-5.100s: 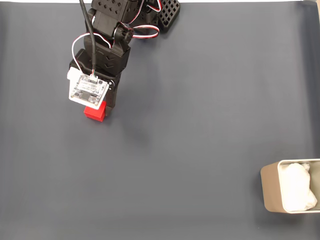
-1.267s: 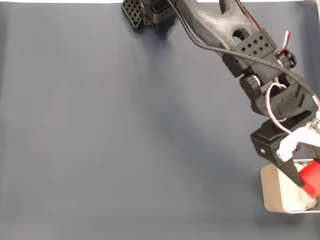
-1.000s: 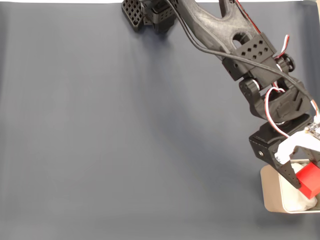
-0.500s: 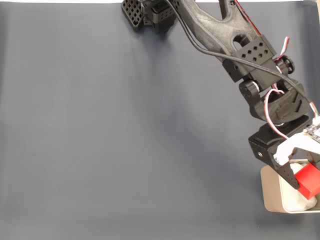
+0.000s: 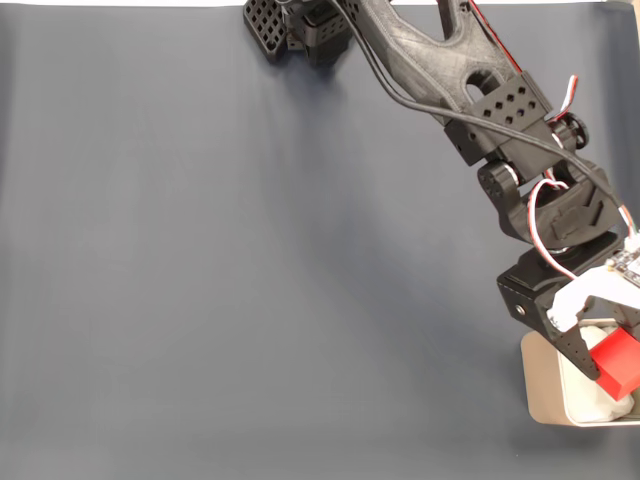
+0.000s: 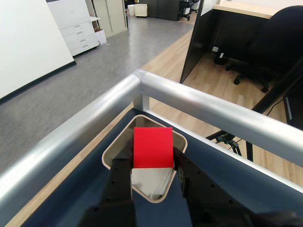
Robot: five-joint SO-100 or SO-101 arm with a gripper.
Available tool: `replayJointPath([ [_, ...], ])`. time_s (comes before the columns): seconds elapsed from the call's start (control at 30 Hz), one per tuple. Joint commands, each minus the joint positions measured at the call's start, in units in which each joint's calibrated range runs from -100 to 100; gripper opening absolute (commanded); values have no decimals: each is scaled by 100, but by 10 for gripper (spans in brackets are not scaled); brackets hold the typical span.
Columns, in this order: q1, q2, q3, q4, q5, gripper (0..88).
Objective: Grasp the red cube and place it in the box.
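The red cube (image 5: 618,362) (image 6: 152,147) is held between my gripper's two black fingers, and it hangs over the open top of the box. The box (image 5: 540,385) (image 6: 113,150) is beige-grey with rounded corners and a white wrinkly lining; it stands at the lower right corner of the fixed view, partly cut off by the frame edge. My gripper (image 5: 605,365) (image 6: 152,165) is shut on the cube, above the box's near half. In the wrist view the cube hides much of the box's inside.
A dark grey mat (image 5: 250,280) covers the table in the fixed view, and the arm's base (image 5: 300,25) stands at the top edge. A silver rail (image 6: 208,111) frames the table corner just beyond the box in the wrist view; office floor and a chair lie past it.
Five seconds ago the gripper was on the cube at the upper left of the mat; it carried it across to the box. Over the last second it has barely shifted.
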Motion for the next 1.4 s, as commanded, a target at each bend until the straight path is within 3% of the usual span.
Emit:
replayJointPath([
  [0.0,80,-87,-249,-156,-59,35],
  [0.07,80,-87,-249,-156,-39,70],
  [0.23,80,-87,-240,-156,-63,260],
  [0.57,102,-95,-194,-156,-88,447],
  [1.37,158,-208,70,-271,-63,478],
])
